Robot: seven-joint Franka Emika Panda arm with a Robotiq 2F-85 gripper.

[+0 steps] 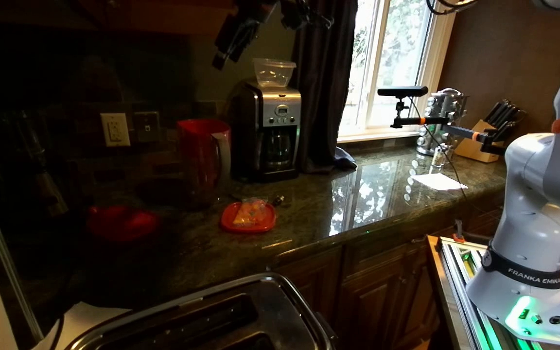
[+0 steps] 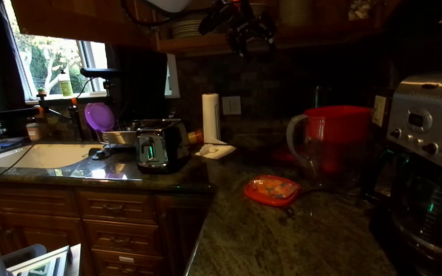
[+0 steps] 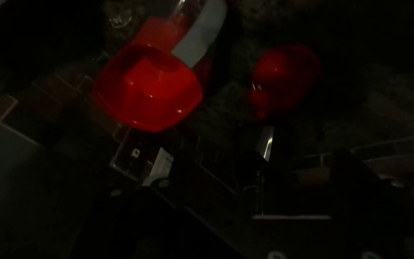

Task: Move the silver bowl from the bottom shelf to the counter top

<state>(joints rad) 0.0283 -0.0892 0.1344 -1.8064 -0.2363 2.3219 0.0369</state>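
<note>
The silver bowl cannot be made out in any view; the shelf area is very dark. My gripper (image 2: 256, 45) hangs high in front of the upper cabinet's shelf (image 2: 186, 44), well above the counter top (image 2: 240, 245). Its two fingers stand apart in that exterior view, and nothing shows between them. In the wrist view the fingers are dark shapes on either side of a wide gap. The counter top is dark polished stone and shows in both exterior views.
Stacked plates (image 2: 186, 28) sit on the shelf. On the counter stand a red pitcher (image 2: 338, 130), a coffee maker (image 1: 282, 109) with a clear tub (image 1: 274, 73) on top, a toaster (image 2: 159, 149), a red plate (image 1: 229, 226) bearing a packet, and a red dish (image 1: 122, 223).
</note>
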